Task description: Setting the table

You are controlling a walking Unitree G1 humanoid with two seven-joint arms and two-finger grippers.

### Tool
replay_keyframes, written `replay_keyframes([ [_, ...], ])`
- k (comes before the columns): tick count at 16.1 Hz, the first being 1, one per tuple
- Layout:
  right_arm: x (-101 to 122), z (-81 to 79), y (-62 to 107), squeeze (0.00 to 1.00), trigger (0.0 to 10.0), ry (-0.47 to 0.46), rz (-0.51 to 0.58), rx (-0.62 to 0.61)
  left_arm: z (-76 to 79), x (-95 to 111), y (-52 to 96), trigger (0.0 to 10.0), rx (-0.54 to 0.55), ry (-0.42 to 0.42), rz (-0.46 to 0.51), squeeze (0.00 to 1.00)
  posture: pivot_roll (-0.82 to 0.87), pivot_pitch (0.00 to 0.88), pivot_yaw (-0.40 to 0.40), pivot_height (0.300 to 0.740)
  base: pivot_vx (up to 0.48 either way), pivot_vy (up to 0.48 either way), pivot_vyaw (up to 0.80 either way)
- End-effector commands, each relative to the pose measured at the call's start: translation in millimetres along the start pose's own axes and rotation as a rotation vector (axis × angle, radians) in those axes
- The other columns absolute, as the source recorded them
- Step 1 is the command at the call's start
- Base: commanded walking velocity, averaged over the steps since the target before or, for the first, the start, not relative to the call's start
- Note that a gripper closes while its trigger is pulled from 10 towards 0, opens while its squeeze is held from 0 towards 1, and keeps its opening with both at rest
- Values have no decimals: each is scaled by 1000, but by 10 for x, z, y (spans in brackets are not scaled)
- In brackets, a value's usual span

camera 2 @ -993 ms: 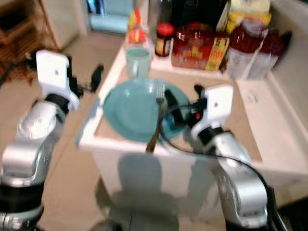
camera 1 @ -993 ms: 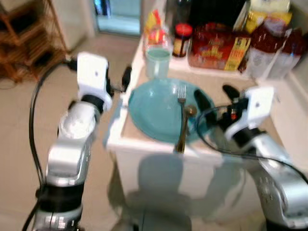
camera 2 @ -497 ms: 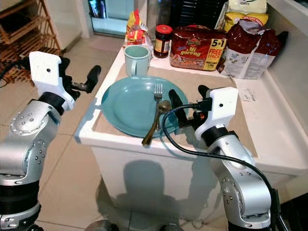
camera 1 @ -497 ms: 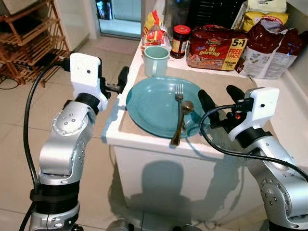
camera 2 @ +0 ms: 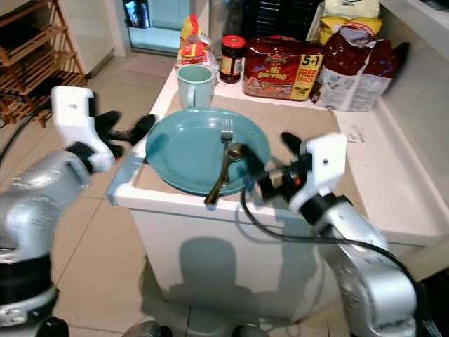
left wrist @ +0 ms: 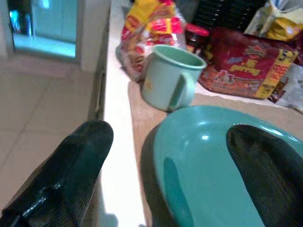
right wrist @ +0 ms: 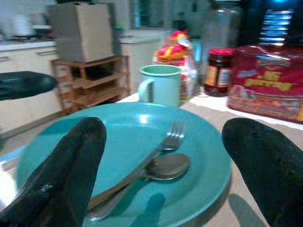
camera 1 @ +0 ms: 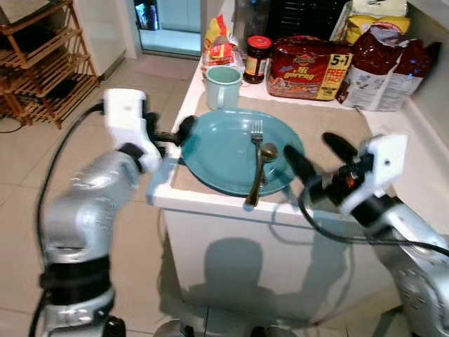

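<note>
The teal plate [camera 1: 235, 151] lies on the counter mat [camera 1: 351, 130], reaching nearly to the front-left corner of the counter [camera 1: 421, 175]; on the plate, right of its middle, a fork [camera 1: 257, 133] and a spoon [camera 1: 258, 175] lie lengthwise, the spoon's handle sticking out over the near rim; a mint mug [camera 1: 223, 86] stands just behind the plate, with a jar [camera 1: 257, 60] and food packets [camera 1: 309, 67] farther back; judging by this, plate, cutlery and mug are gathered, but fork and spoon seemingly have yet to be laid beside the plate, so the setting looks partly done

The left gripper [left wrist: 165, 165] is spread wide and holds nothing, one finger off the plate's left rim over the counter edge, the other over the plate; the right gripper [right wrist: 163, 163] is likewise spread and empty, at the plate's right side, facing the cutlery

Compared with half a second back, both arms have closed in on the plate: the left gripper, then close to the left rim, now straddles it, and the right gripper sits lower and nearer the right rim; plate, cutlery and mug keep their places
</note>
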State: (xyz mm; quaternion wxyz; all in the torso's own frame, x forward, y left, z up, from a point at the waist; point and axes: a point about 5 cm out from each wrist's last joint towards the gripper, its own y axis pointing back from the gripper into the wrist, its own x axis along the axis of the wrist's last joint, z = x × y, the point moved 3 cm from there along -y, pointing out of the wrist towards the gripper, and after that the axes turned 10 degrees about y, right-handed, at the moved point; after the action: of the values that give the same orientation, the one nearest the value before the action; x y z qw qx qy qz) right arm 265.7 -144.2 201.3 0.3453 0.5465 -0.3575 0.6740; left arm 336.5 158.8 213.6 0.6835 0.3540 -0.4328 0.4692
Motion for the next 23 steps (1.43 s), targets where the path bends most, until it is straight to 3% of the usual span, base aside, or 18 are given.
replay_keyframes([
  [1,41,-10,30,0,10000,4,8,30,46,-5,-25,10000,-39,24,-26,1000,63,31,-41,740,0,0,0],
  [2,30,-46,49,0,10000,2,0,75,23,-28,-28,10000,-53,69,-63,725,63,25,-38,740,0,0,0],
  [3,15,-87,66,0,10000,-2,-3,103,-27,-67,-13,10000,-39,68,-86,0,63,21,-30,740,0,0,0],
  [5,-1,-119,65,0,10000,-7,-9,140,-98,-145,-22,10000,-20,144,-153,0,56,11,-14,740,0,0,0],
  [9,-10,-130,115,0,10000,-16,-13,136,-127,-367,-11,10000,-28,162,-274,0,38,10,6,740,0,0,0],
  [11,-26,-136,142,0,10000,-22,-21,136,-29,-378,-58,10000,-79,246,-272,0,38,11,8,740,0,0,0],
  [22,-78,-200,150,0,10000,-19,-45,149,447,-578,-220,10000,-277,369,-346,0,19,6,32,740,0,0,0],
  [23,-77,-206,150,0,10000,-19,-45,150,465,-583,-226,9059,-285,371,-348,0,18,5,34,740,0,0,0],
])
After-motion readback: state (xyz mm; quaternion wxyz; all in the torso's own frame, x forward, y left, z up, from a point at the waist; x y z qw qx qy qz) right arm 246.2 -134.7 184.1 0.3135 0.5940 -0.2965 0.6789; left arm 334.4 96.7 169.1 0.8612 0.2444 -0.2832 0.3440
